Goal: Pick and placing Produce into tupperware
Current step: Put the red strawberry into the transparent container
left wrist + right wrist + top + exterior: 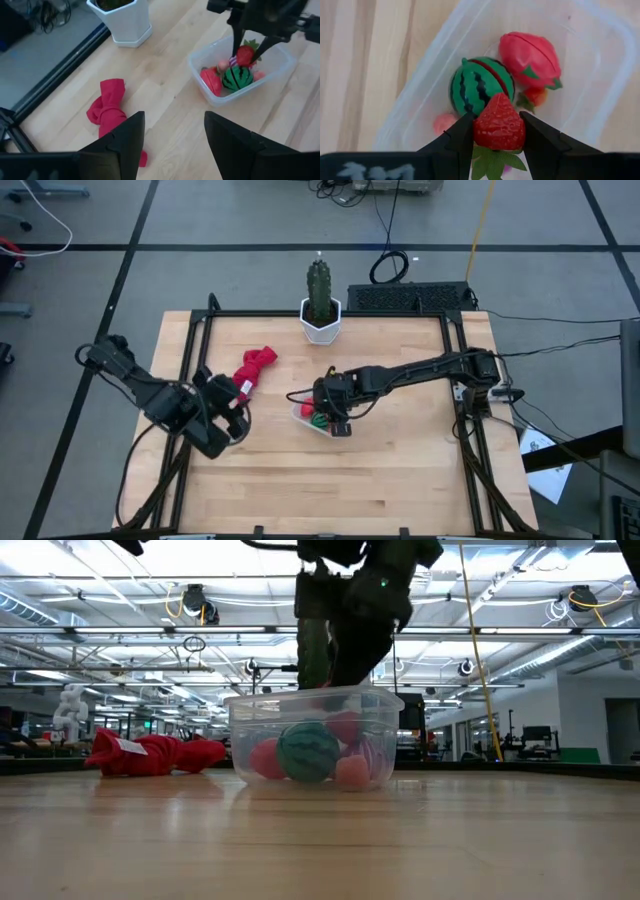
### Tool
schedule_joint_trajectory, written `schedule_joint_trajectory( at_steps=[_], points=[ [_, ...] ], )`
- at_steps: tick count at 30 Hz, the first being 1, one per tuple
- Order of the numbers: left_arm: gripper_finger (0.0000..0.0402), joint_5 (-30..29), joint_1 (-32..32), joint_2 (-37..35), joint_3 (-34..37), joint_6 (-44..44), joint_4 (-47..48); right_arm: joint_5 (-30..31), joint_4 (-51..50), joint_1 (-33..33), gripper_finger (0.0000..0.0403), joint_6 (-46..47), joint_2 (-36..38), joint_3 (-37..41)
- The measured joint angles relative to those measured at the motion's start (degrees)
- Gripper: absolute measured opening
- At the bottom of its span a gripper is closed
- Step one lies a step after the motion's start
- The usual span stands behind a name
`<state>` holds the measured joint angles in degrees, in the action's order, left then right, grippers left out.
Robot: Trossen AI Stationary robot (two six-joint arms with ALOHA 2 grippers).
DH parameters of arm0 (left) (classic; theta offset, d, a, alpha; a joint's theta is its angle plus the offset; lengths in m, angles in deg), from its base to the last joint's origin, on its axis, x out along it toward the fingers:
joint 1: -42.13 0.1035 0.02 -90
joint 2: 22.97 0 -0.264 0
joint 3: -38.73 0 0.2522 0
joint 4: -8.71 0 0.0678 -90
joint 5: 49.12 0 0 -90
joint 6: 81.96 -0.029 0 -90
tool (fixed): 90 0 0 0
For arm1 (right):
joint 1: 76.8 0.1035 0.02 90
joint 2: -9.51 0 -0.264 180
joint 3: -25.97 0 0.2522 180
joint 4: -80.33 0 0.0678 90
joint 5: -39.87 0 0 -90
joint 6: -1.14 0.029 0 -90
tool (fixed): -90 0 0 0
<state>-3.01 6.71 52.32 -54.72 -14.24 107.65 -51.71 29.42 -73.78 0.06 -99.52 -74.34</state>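
The clear tupperware (318, 418) stands near the table's middle, also in the low view (310, 740). In it lie a green striped ball (480, 92), a red oval (530, 59), a tiny strawberry (535, 95) and a pink bit (444, 121). My right gripper (496, 117) hangs over the tub's opening, shut on a larger red strawberry (245, 54). My left gripper (175, 142) is open and waits near the table's left side (225, 430), touching nothing. My right gripper pinches the red strawberry by its two opposite sides (482, 130) between the two fingers (462, 135). The fingers come from above, pointing down into the tub. The strawberry is lifted clear, tip down and green leaves (492, 160) toward the wrist, just above the green striped ball.
A red cloth (255, 368) lies bunched left of the tub, in front of my left gripper (107, 112). A green cactus in a white hexagonal pot (320, 315) stands at the far edge. Bare wood (380, 480) runs along the near side.
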Motion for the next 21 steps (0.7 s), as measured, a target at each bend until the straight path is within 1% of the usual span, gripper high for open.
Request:
schedule_joint_trajectory(
  at_steps=[4,10,17,21],
  points=[
    [0.0209,-2.86,-3.75,-0.15,1.74,2.29,0.02,-0.02,5.95,-0.57,0.013,4.58,-0.03,1.98],
    [0.0209,-5.45,-6.98,-0.2,2.26,4.98,-0.44,0.0,7.16,-0.74,0.0131,7.38,-0.03,2.08],
    [0.0209,-6.39,-7.84,-0.22,2.26,2.79,-5.37,0.0,6.96,-0.76,0.0143,7.49,-0.03,2.08],
    [0.0209,-7.25,-7.81,-0.22,2.26,2.79,-5.98,-0.04,6.92,-0.98,0.0142,7.19,-0.03,2.08]
  ],
)
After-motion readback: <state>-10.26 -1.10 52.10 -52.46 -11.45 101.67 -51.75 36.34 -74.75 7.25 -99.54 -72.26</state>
